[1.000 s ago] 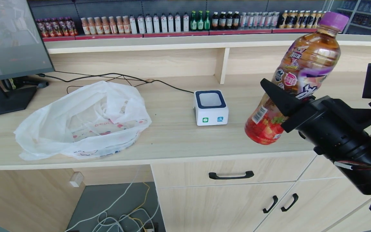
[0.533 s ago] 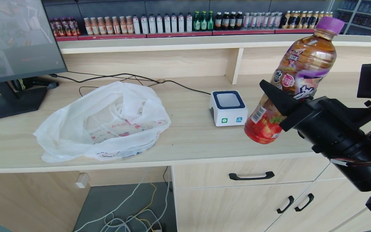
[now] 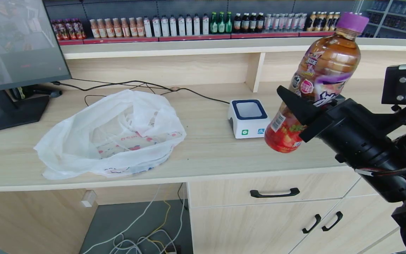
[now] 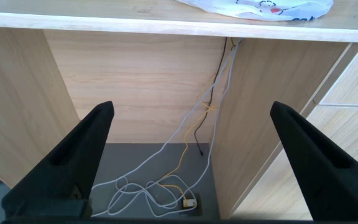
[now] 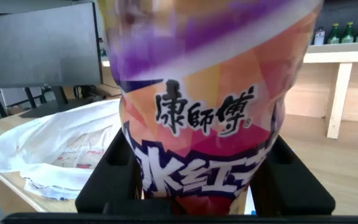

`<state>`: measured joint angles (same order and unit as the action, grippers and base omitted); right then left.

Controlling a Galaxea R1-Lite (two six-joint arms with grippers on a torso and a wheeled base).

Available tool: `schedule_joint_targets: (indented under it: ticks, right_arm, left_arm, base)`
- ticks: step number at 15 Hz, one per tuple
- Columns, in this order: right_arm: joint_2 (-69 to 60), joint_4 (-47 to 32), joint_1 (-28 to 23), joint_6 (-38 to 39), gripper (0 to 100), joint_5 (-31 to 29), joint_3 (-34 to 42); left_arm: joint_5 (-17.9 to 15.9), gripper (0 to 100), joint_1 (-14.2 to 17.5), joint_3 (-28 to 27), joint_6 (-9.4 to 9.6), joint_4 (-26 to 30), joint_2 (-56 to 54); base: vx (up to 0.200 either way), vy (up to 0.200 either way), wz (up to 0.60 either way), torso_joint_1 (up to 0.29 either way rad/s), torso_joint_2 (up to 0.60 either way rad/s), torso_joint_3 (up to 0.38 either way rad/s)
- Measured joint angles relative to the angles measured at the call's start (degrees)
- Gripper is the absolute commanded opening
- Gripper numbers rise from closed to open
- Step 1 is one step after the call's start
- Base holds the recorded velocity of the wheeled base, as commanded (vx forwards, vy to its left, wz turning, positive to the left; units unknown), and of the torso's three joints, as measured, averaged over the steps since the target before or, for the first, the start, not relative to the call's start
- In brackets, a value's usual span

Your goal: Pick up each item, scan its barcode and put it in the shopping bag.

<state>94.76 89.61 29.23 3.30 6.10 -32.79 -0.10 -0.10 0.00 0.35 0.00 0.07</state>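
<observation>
Presumably for scanning, the bottle [image 3: 324,67] is gripped tight and tilted in the right end effector [image 3: 307,109], its barcoded base held just beside the scanner [image 3: 248,118] on the worktop [image 3: 206,151], the shopping bag [image 3: 111,134] lying well beyond.

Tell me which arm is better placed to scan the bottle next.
Right. The right gripper holds the bottle in the air close beside the scanner, while the left gripper hangs open and empty below the edge of the counter.
</observation>
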Motion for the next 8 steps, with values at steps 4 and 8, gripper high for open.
schedule_joint_targets:
  ticks: [4,8]
  right_arm:
    - [5.55,-4.28,-2.41,-5.55,0,-0.22,-9.81]
    - [10.18,-10.68,-3.05,-13.67,0,-0.27,-17.34]
  left_arm:
    - [0.02,100,0.02,0.00,-0.02,0.00,0.00]
    - [0.00,100,-0.01,0.00,0.00,0.00,0.00]
  base:
    - [0.000,0.000,0.00,0.000,0.00,0.000]
    - [0.000,0.000,0.00,0.000,0.00,0.000]
